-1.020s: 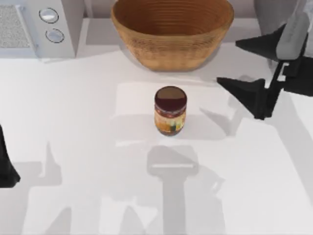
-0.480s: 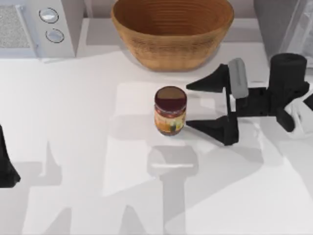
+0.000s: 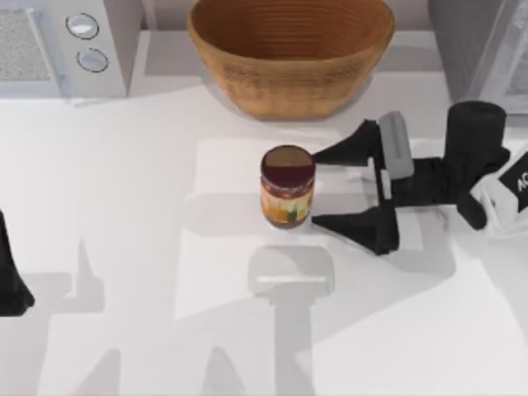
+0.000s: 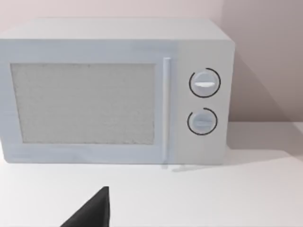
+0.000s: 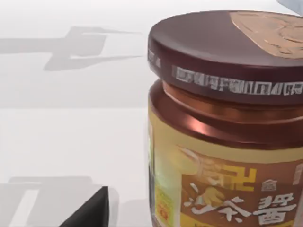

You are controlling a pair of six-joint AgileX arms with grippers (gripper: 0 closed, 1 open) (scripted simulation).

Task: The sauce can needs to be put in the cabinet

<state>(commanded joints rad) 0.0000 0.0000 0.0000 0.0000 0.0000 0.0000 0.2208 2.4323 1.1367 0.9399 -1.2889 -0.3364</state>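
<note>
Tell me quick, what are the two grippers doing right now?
Right gripper: open, fingertips just short of the sauce can, holding nothing yet.
Left gripper: parked at the table's left edge; cannot be told.

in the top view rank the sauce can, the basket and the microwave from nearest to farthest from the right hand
Measured from the right hand, open at the table's right:
1. Sauce can, mid-table, just left of the fingertips.
2. Basket, at the back, centre.
3. Microwave, back left corner.
</note>
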